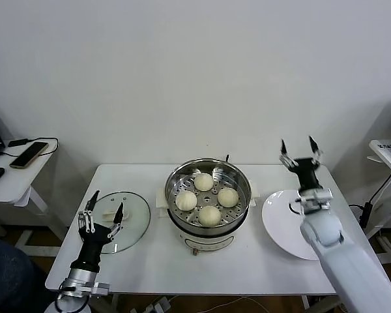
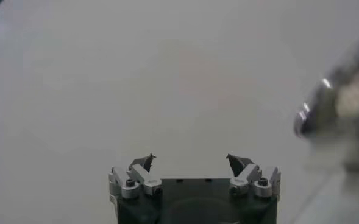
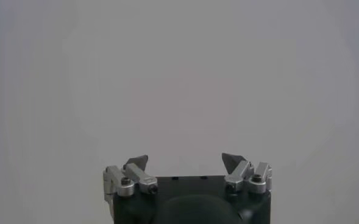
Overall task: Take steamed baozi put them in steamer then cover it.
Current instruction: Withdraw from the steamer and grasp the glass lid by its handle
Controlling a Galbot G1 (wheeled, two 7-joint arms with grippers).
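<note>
Four steamed baozi (image 1: 206,198) sit in the steamer (image 1: 208,171); my left gripper (image 1: 104,209), jaws spread and empty like the raised right gripper (image 1: 298,149), hangs over the cover (image 1: 131,216), whose cream handle could slip from a shallow pinch.

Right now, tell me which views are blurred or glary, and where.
Head view: sharp except for the motion-blurred right arm and gripper, evenly lit, soft shadows; mild sheen on the steamer rim and cover. Left wrist view: left gripper sharp, but the shiny object at one edge is badly blurred. Right wrist view: right gripper sharp against plain wall.

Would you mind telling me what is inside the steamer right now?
Inside the steamer, four steamed baozi sit on its perforated tray, uncovered. Whatever lies beneath the tray is hidden. The glass cover lies on the table beside it.
</note>
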